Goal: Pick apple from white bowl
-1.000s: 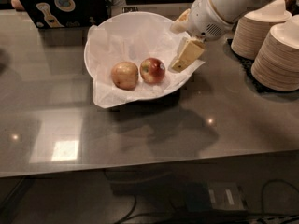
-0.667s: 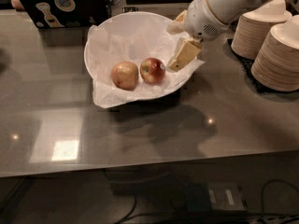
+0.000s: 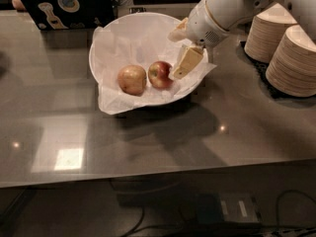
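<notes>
The red apple [image 3: 159, 74] lies in the white bowl [image 3: 123, 28], right of a paler yellowish-tan apple [image 3: 132, 79]. The bowl is lined with crinkled white paper and stands on the grey table. My gripper [image 3: 174, 56] comes in from the upper right on a white arm and hangs over the bowl's right side. It is open. Its near finger [image 3: 185, 63] has its tip just right of the red apple; the other finger [image 3: 178, 32] is farther back over the paper. The gripper holds nothing.
Two stacks of beige paper plates [image 3: 291, 58] stand on a dark mat at the right, close to the arm. A dark laptop with stickers [image 3: 69, 6] is at the back left. The table's front edge [image 3: 148, 179] runs across below.
The gripper has moved a little to the left, and its near fingertip is now closer to the red apple. The apples and bowl have not moved.
</notes>
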Controlling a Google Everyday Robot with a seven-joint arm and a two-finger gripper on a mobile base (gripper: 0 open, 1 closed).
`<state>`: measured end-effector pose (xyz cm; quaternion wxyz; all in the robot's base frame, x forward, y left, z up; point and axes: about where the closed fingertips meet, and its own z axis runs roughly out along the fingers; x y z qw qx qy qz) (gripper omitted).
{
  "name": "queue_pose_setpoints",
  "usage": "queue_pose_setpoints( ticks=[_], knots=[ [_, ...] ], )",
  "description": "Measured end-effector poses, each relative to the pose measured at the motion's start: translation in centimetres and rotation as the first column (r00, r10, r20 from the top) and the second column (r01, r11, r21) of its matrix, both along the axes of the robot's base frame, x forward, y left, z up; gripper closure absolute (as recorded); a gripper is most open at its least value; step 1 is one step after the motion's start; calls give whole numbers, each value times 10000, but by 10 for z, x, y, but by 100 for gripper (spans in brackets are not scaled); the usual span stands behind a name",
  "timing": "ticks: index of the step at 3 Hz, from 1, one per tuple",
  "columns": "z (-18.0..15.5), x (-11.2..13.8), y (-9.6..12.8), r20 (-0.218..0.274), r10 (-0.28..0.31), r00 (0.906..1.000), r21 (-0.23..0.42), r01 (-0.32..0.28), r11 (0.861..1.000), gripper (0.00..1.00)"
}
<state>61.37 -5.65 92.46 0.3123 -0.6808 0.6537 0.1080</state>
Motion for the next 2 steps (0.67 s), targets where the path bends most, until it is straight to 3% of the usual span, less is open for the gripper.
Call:
queue_pose_setpoints(
  ticks=[2],
  knots=[
    [-24, 3, 18, -307, 471, 9984, -226, -478, 9986, 26]
  ],
)
